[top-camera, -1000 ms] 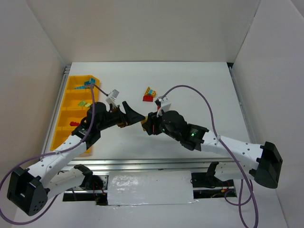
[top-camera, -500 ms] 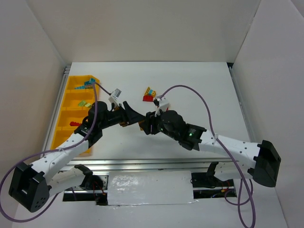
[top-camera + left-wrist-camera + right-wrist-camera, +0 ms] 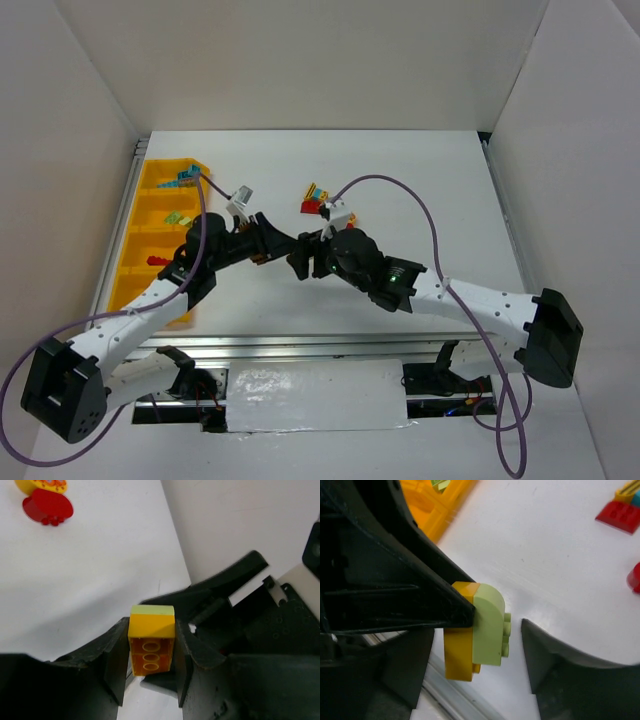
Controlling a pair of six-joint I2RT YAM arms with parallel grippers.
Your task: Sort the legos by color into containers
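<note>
1. Left gripper [image 3: 150,656] was clenched on the yellow-green clump [image 3: 151,630], near the middle of the table [image 3: 430,190].
2. Right gripper [image 3: 479,645] was spread, fingers either side of that clump's green end, with a gap at both fingers.
3. A red-yellow-teal clump [image 3: 316,197] lay just beyond both grippers.
4. The tray [image 3: 133,258] at left held a teal lego [image 3: 183,180], green lego [image 3: 178,219] and red lego [image 3: 155,261] in 3 separate compartments.

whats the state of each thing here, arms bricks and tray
left end effector: shut on the yellow-green clump
yellow-green clump: held, its two bricks joined
right end effector: open, straddling that clump
red-yellow-teal clump: lying loose, ungrasped
tray: partly filled, bricks in three compartments
</note>
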